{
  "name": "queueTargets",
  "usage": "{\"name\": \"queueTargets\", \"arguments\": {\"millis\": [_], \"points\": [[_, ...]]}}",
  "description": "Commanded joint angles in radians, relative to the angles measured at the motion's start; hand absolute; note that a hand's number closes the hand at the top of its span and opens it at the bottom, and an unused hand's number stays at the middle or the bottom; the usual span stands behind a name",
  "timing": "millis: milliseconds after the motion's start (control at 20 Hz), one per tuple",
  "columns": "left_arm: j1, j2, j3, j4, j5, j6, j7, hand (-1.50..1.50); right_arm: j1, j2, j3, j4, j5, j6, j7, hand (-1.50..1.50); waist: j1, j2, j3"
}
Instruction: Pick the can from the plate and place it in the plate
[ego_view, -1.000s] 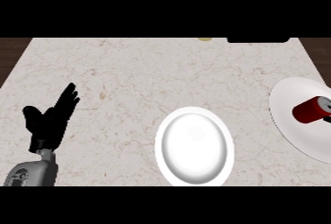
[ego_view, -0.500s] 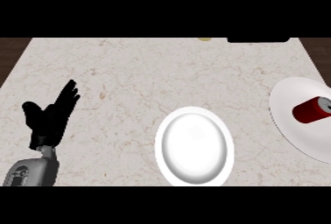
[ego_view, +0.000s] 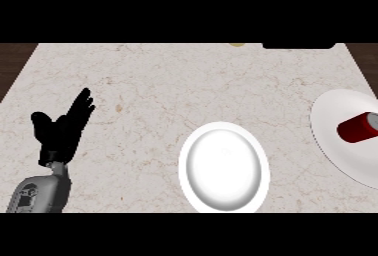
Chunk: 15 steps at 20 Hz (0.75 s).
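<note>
Head view: your L hand (ego_view: 63, 131) rests at lower left, fingers straight & pointing up, relaxed, gripping nothing, forearm coming in from the bottom edge. The red can (ego_view: 359, 127) sits on the right-edge plate (ego_view: 336, 150), well apart from the centre plate (ego_view: 224, 167).

A kitchen, by the look of it: a pale, marble-veined counter (ego_view: 148, 90) fills the view. A white plate (ego_view: 224, 167) lies near its front edge, and a second plate (ego_view: 332, 120) at its right edge carries a red can (ego_view: 359, 128).
</note>
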Motion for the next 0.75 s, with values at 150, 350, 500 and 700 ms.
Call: {"name": "queueTargets", "arguments": {"millis": [150,350,500,700], "points": [[-0.002,0.006,0.008,-0.034,0.017,-0.015,0.028,0.00,-0.043,-0.071,0.023,0.178,0.027,0.040,-0.166,-1.50,0.007,0.002,0.001],[0.011,-0.016,-0.014,-0.047,-0.007,0.007,0.034,0.00,-0.009,-0.136,0.022,0.228,0.028,0.070,-0.216,-1.50,0.007,0.002,0.002],[0.030,-0.011,-0.003,-0.047,-0.007,0.005,-0.006,0.00,-0.012,-0.130,0.054,0.256,0.061,0.016,-0.251,-1.50,0.010,0.003,0.002],[0.044,0.002,-0.003,-0.042,0.010,-0.032,-0.002,0.00,-0.012,-0.173,0.068,0.306,0.074,0.046,-0.259,-1.50,0.014,0.005,0.004]]}}
